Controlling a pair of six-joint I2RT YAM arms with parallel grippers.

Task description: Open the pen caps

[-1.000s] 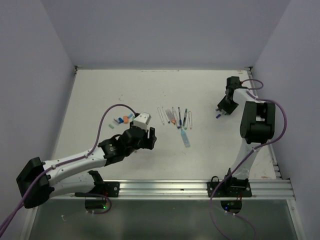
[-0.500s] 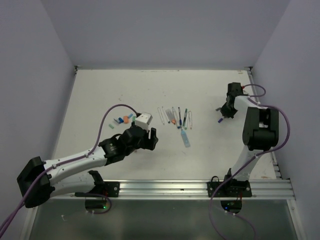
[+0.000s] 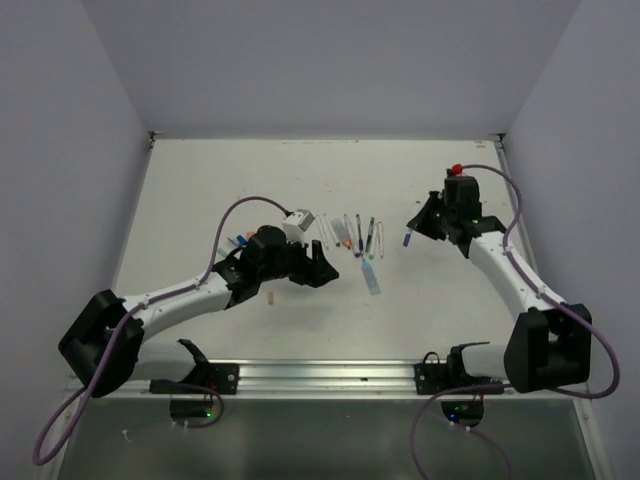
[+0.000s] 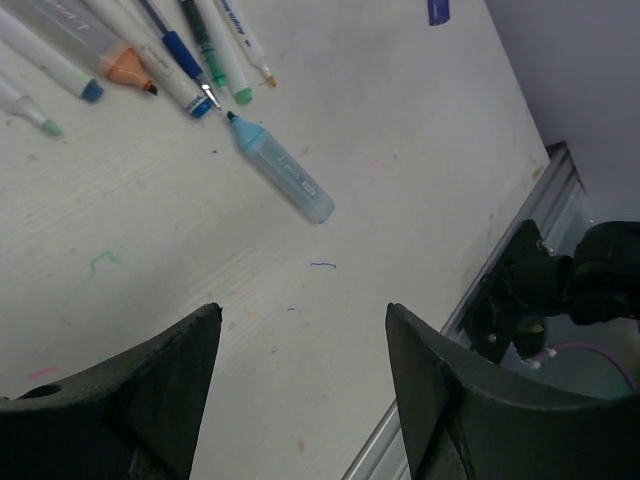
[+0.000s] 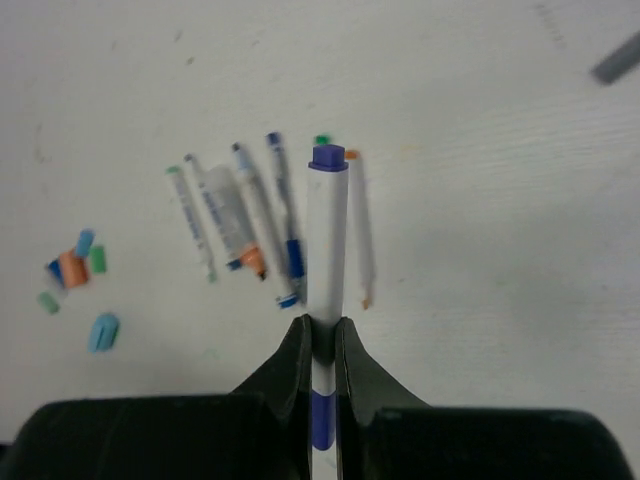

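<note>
Left of centre on the table point(image 3: 200, 180): loose caps point(image 5: 72, 270) in orange, blue and green, bunched in a small cluster well left of the pens.
Left gripper point(image 4: 302, 318): hovering over bare tabletop on the near side of the pens, fingers spread wide with nothing between them.
Row of pens point(image 3: 350, 232): lying side by side mid-table, and the near ends look uncapped in the left wrist view.
Light-blue pen point(image 4: 281, 172): on its own just near of the row, angled, tip almost touching the row's ends.
Right gripper point(image 5: 322, 335): right of the row, fingers clamped tight on a white pen point(image 5: 327, 235).
Purple cap point(image 5: 327, 157): seated on that pen's outer end, pointing toward the near side of the table.
</note>
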